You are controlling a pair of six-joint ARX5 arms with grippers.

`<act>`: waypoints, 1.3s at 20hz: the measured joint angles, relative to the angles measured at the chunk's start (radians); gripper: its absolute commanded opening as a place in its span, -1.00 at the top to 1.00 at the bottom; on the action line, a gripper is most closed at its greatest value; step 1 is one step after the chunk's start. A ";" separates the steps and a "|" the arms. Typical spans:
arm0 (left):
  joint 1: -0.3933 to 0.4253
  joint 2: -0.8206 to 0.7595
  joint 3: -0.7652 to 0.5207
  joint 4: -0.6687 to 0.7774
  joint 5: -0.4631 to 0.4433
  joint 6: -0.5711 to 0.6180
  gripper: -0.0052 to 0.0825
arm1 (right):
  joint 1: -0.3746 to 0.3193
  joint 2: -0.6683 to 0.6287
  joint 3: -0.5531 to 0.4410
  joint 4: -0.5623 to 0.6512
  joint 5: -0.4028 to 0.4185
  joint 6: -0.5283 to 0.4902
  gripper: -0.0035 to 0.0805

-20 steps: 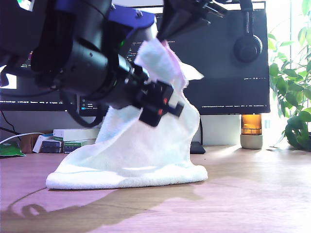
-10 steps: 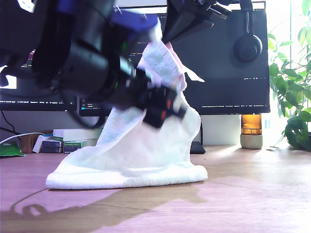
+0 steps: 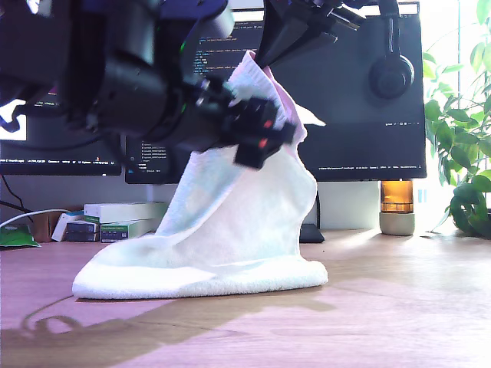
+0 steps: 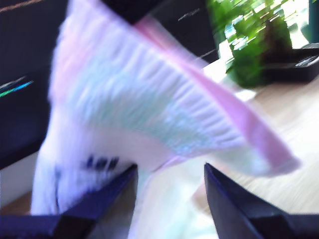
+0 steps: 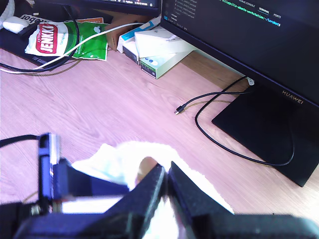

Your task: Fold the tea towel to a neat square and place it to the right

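above the desk (image 3: pixel 399 307), tea towel (image 3: pixel 230 230) in my second hand (image 5: pixel 167 184)

Readable text: one bag, one monitor, little else.
Green-white snack bag (image 5: pixel 70 40) at desk's back edge reads "JENKKI" on its red patch; monitor (image 5: pixel 269 59) bezel reads "HUAWEI"; on-screen code lines too small to read; dark printed mark on tea towel (image 4: pixel 149 124) blurred, unreadable.

Bright window glare, long table shadows, blurred first wrist view.
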 measured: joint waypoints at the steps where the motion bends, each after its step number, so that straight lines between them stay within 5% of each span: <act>1: -0.007 0.000 0.002 0.002 0.007 -0.007 0.02 | 0.000 0.000 0.000 0.000 0.000 0.000 0.95; 7: -0.059 0.000 0.002 0.003 0.023 -0.077 0.02 | 0.000 0.000 0.000 0.004 0.000 0.000 0.95; 26: -0.048 0.000 0.004 0.062 -0.164 -0.211 0.02 | 0.000 0.000 0.000 0.004 0.000 0.026 0.95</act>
